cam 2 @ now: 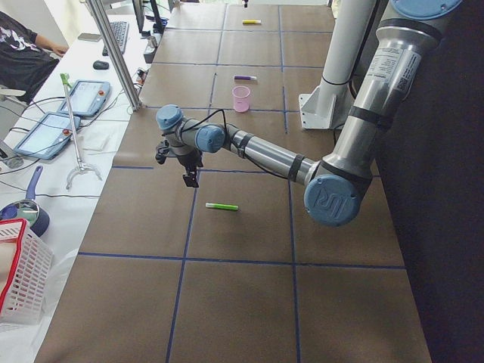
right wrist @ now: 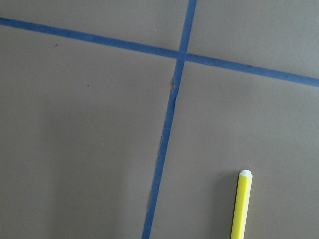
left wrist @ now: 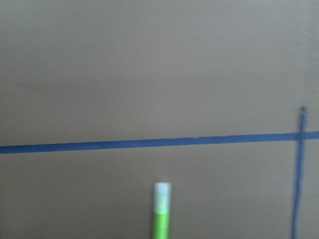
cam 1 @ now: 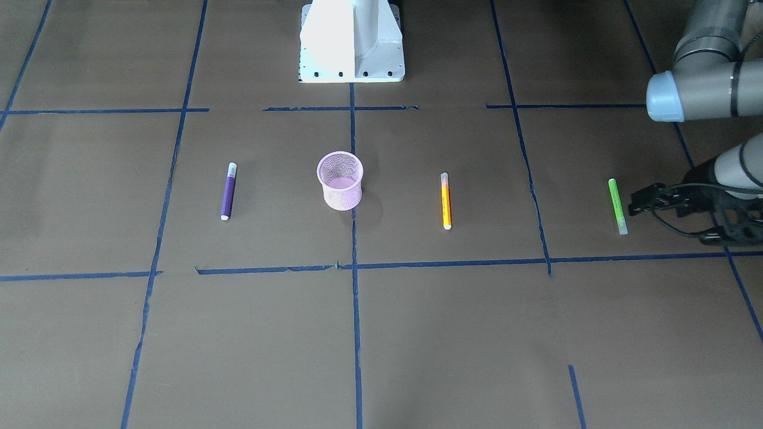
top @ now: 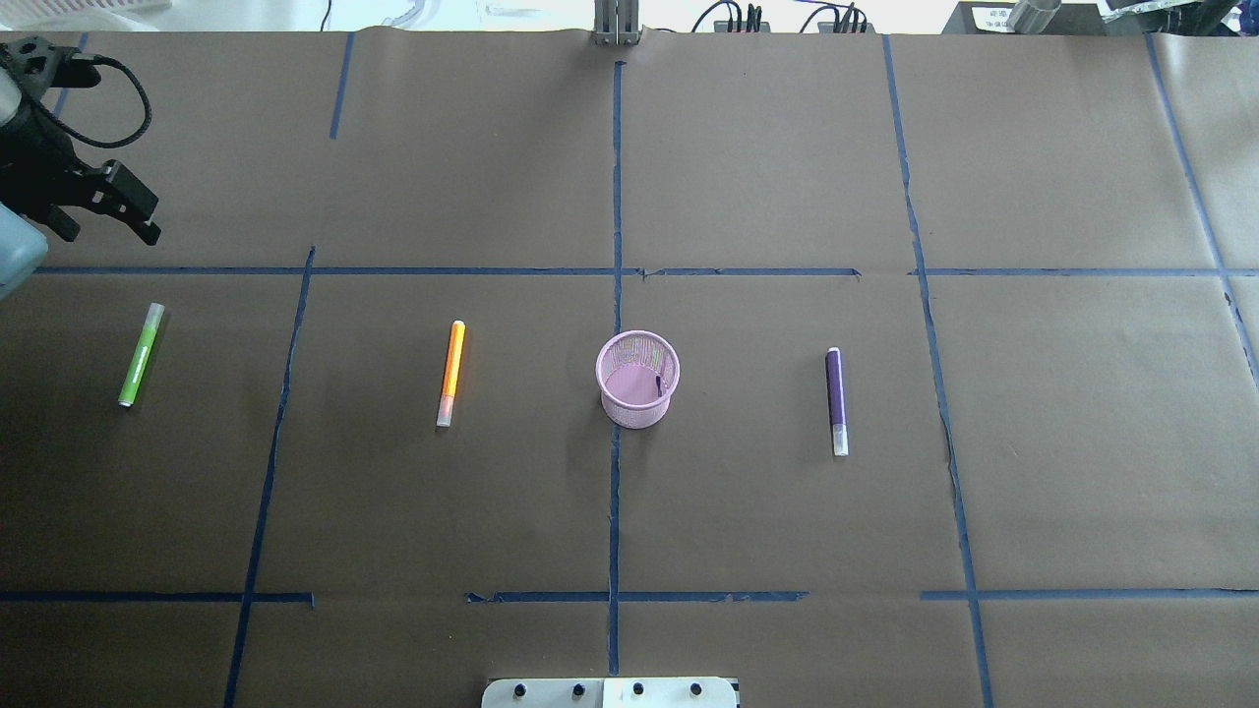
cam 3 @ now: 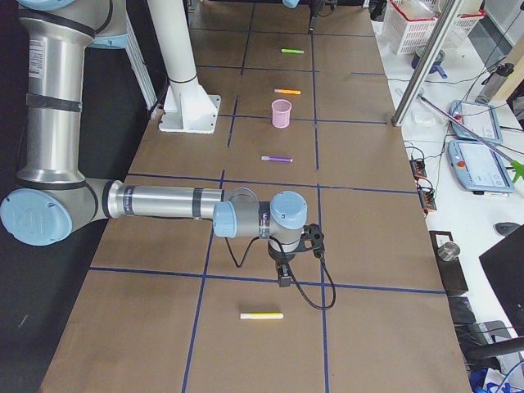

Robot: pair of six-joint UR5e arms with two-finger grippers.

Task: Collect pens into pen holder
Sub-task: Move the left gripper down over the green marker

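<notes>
Brown taped table (top: 748,177); left gripper (top: 106,230) apparently spread near green pen (top: 140,356); right gripper (cam 3: 283,278) seen only side-on, open or shut unclear.

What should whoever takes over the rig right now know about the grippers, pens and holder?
The left gripper is open and empty, above the table just beyond the green pen.
The right gripper shows only in a side view, so open or shut is unclear; it hangs near the yellow pen.
The orange pen and purple pen lie flat on either side of the pink pen holder.
Done: nothing; no pen is in the holder.
Left: all four pens.
</notes>
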